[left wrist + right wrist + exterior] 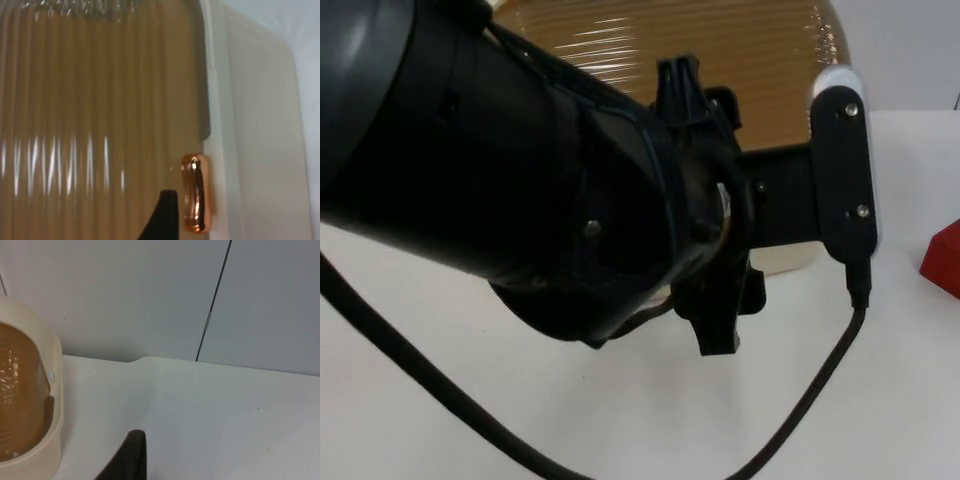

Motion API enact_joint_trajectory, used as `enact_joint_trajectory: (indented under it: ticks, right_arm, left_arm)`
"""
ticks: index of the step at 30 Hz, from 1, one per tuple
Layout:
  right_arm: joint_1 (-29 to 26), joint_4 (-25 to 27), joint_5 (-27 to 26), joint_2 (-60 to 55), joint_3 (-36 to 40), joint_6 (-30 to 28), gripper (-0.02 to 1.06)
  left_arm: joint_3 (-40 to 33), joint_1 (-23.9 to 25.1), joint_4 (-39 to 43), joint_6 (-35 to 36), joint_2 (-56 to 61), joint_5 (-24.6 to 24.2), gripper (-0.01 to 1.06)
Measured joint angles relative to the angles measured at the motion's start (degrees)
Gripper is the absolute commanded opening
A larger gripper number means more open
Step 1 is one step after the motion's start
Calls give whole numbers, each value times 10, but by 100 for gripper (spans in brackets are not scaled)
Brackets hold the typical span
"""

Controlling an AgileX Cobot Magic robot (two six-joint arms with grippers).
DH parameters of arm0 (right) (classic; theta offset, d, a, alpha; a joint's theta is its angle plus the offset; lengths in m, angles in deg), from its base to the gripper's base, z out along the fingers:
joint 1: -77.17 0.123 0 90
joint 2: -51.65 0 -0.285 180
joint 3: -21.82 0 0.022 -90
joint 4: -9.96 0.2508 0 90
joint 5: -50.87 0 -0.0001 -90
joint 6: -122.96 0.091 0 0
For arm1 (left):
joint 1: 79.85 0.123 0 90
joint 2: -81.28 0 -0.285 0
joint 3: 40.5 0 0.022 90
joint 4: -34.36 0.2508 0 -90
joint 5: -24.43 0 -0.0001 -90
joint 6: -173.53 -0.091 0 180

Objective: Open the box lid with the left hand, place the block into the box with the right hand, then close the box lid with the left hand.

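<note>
The cream box [790, 258] with its ribbed brown see-through lid [720, 40] stands at the back of the table, mostly hidden behind my left arm. The lid looks to be down on the box. My left gripper [720, 210] hovers over the box's front edge. In the left wrist view it is close beside the lid's copper handle [196, 194] at the cream rim [220, 125]. The red block [942, 260] lies on the table at the far right. My right gripper [127, 455] waits to the right of the box [47, 405], over bare table.
The white table top [620, 420] stretches in front of the box. In the right wrist view the grey partition wall [150, 295] closes off the table behind the box.
</note>
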Motion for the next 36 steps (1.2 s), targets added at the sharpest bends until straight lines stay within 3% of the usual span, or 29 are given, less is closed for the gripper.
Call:
enact_joint_trajectory:
  ticks: [2, 10, 15, 20, 26, 36]
  right_arm:
    - [0, 1, 0, 0, 0, 0, 105]
    - [0, 1, 0, 0, 0, 0, 105]
    - [0, 1, 0, 0, 0, 0, 105]
    - [0, 1, 0, 0, 0, 0, 105]
    - [0, 1, 0, 0, 0, 0, 105]
    - [0, 1, 0, 0, 0, 0, 105]
  left_arm:
    - [0, 0, 0, 0, 0, 7, 72]
    - [0, 32, 0, 0, 0, 35, 29]
    - [13, 68, 0, 11, 0, 46, 13]
    - [33, 69, 1, 24, 0, 61, 8]
    - [47, 69, 1, 46, 0, 124, 8]
    - [47, 73, 1, -4, -35, 129, 8]
